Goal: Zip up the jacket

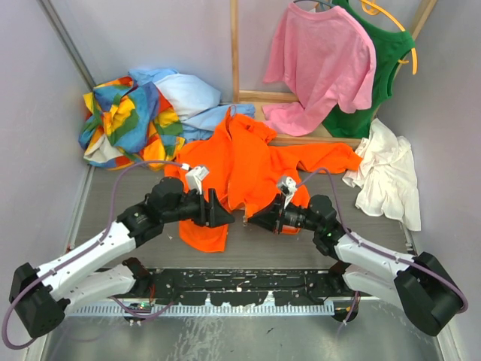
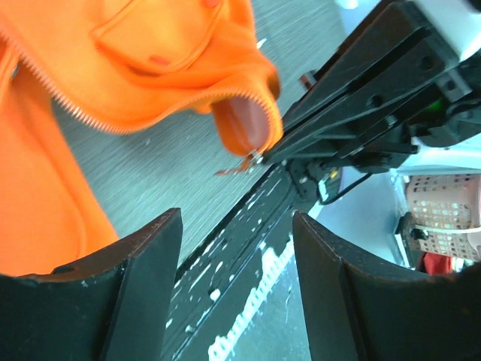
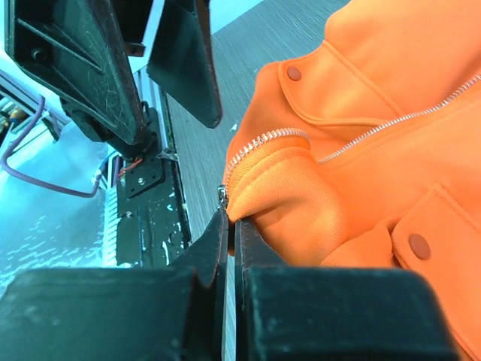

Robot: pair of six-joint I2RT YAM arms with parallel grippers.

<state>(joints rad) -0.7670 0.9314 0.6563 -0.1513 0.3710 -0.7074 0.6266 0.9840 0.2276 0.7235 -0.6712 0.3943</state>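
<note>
Both arms reach inward from the near corners, elbows bent, forearms low over the grey wood-grain table (image 1: 248, 254), so the left gripper (image 1: 225, 213) and right gripper (image 1: 254, 221) face each other just apart. Between and behind them a bright orange long-sleeved fabric jacket (image 1: 248, 162) lies spread on the table, front unzipped, its collar towards the far wall.

The overhead view cannot show the grip; the wrist views do. In the right wrist view, the right gripper (image 3: 229, 226) has its black fingers pressed together on the bottom corner of one front panel, right at the foot of the metal zip teeth (image 3: 263, 141), lifting that corner clear of the table. In the left wrist view, the left gripper (image 2: 237, 289) has its fingers spread wide with nothing between them, facing that raised corner, where a small metal zip pull (image 2: 242, 164) dangles.

One jacket, two grippers, two round orange snap buttons (image 3: 288, 73) in the right wrist view. Five other garments are in view overhead: a pink T-shirt (image 1: 319, 64) and a green top (image 1: 379, 71) hanging, a white cloth (image 1: 387, 177), a pale blue garment (image 1: 188, 98) and a multicoloured patchwork garment (image 1: 124, 120).
</note>
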